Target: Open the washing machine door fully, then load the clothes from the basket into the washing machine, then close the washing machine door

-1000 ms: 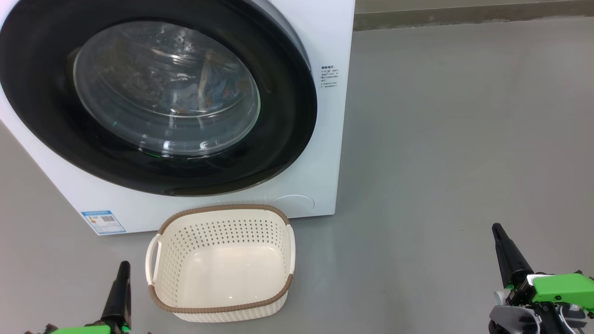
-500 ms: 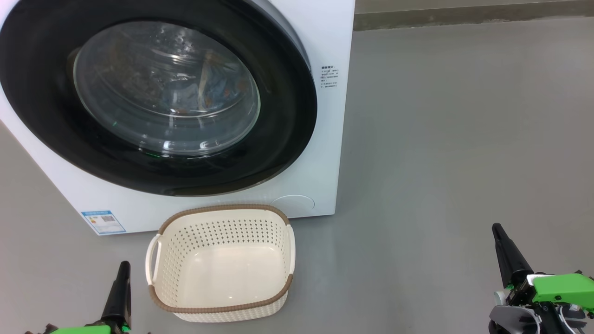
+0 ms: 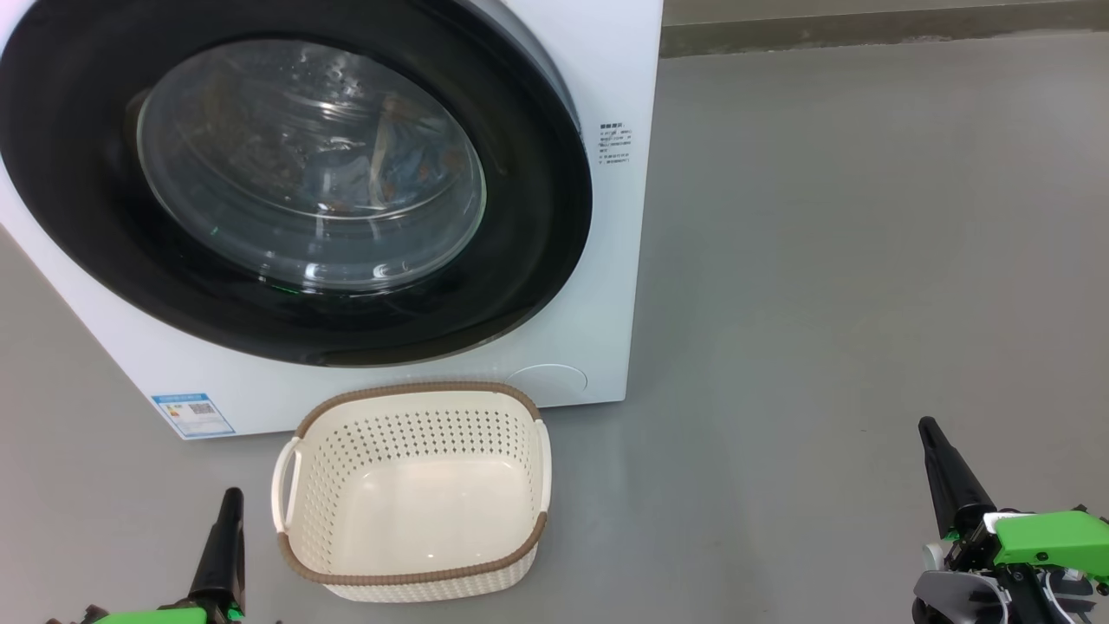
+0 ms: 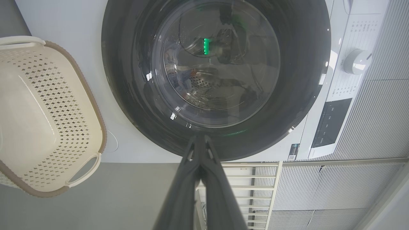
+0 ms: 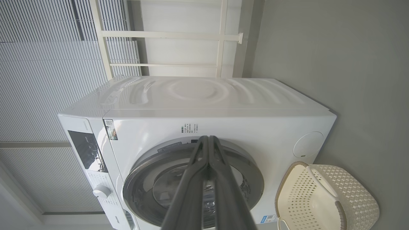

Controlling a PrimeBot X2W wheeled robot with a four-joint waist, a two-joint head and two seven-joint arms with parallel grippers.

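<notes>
Both jaws pressed together, empty, door [image 3: 537, 217] closed, clothes [image 3: 407, 160] inside, basket [image 3: 416, 429] empty

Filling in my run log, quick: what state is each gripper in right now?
Left gripper: closed, holding nothing.
Right gripper: closed, holding nothing.

The white boxy washing machine [image 3: 619, 260] bears a small blue label with a QR code [image 3: 192, 415] at its front's lower left corner and fine grey print [image 3: 615, 143] right of the round glossy black door [image 3: 537, 217]. Both are too small to read.
</notes>
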